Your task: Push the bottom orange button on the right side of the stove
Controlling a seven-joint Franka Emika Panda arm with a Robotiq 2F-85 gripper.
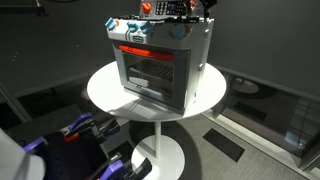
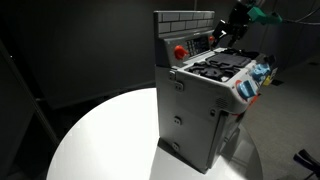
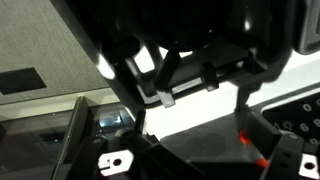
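Observation:
The stove [image 1: 155, 65] is a small grey toy oven with a glass door, an orange-red strip and blue knobs, standing on a round white table [image 1: 105, 90]. In an exterior view its white top and black burners [image 2: 215, 68] show in front of a grey brick back panel with a round red-orange button [image 2: 180, 50]. My gripper [image 2: 229, 35] hovers over the back right of the stove top, close to the panel, and also shows in the exterior view facing the oven door [image 1: 188, 12]. In the wrist view the fingers [image 3: 190, 85] look open and empty above the stove, near two orange spots [image 3: 246, 134].
The table's white pedestal base [image 1: 165, 150] stands on a dark floor. Purple and black equipment [image 1: 85, 130] sits low beside the table. The brick back panel [image 2: 185, 22] rises just behind the gripper. Dark walls surround the scene.

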